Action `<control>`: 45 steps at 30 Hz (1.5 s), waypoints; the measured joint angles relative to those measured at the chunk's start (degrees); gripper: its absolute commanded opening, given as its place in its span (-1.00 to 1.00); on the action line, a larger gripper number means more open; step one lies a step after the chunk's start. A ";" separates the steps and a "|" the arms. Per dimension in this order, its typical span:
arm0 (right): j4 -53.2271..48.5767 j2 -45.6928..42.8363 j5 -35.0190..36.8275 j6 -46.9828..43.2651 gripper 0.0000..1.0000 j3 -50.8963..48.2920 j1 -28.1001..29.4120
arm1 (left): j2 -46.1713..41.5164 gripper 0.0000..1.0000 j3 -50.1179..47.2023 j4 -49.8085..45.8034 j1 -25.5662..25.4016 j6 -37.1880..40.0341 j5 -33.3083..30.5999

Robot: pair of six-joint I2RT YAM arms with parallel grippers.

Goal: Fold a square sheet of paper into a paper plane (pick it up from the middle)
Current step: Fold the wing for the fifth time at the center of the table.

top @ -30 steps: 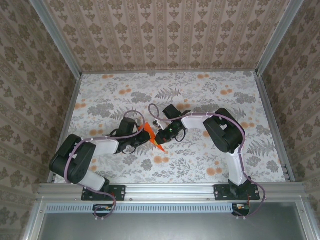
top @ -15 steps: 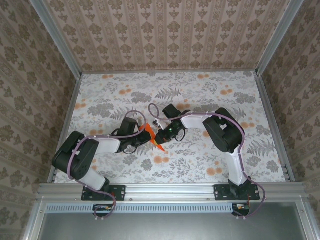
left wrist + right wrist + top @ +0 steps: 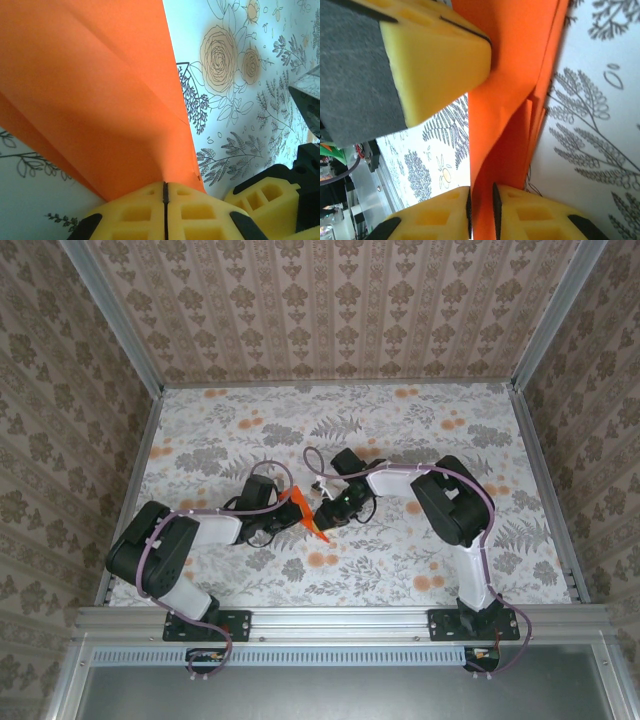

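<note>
The orange sheet of paper (image 3: 304,512) is folded into a slim pointed shape with creases and hangs between both grippers over the middle of the table. My left gripper (image 3: 291,508) comes in from the left. In the left wrist view its jaws (image 3: 165,184) are pressed together on the paper's (image 3: 100,85) lower edge. My right gripper (image 3: 326,512) comes in from the right. Its jaws (image 3: 481,192) stand a little apart with the folded paper (image 3: 510,75) running loosely through the gap. The left gripper's yellow finger (image 3: 435,55) shows close by in the right wrist view.
The table (image 3: 430,440) has a floral cloth with pale orange flower spots (image 3: 322,560). Patterned walls and metal rails (image 3: 545,480) close it in on three sides. Both arms meet at the centre, with cables looping over them.
The right gripper's jaws have parted slightly around the paper. The left gripper keeps its grip, and the paper has barely moved.
</note>
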 measured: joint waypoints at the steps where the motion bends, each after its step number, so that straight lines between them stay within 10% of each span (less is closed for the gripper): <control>1: 0.00 -0.15 0.00 0.13 -0.71 -0.39 -0.02 | 0.00 -0.85 0.00 -0.02 0.00 0.00 0.00; 19: -1.64 -5.84 3.23 3.04 -0.41 -2.34 0.09 | 0.00 -0.86 0.66 -1.42 0.07 -0.09 -0.24; 45: 1.86 -1.90 3.23 8.68 -0.74 0.07 2.89 | 0.00 -0.86 0.85 -1.86 0.07 -0.35 -0.39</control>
